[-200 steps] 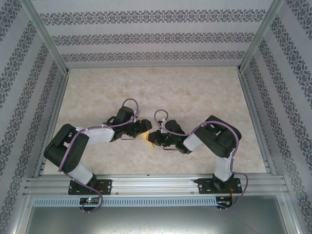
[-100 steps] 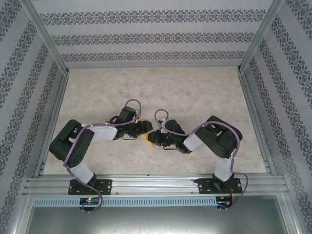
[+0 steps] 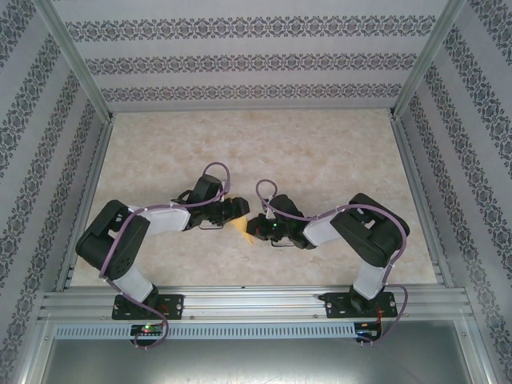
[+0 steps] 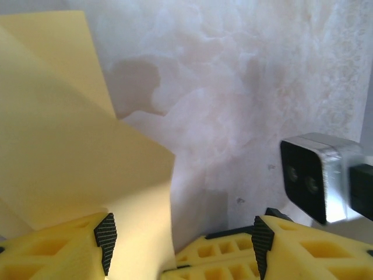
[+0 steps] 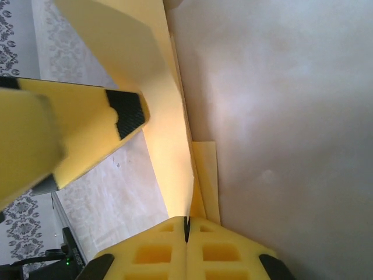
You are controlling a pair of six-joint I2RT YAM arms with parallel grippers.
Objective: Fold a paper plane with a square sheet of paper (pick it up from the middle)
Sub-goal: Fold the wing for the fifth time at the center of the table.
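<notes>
1 shift: right elbow (image 3: 382, 232), not paper (image 3: 243, 230)

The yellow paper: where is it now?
In the top view, the yellow paper sits between the two arms, pinched in the right claw, beside the left claw.

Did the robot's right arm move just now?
Yes. The right arm swung its elbow to the right, closer to the metal rail on that side, while its end effector stayed at the yellow paper.
</notes>
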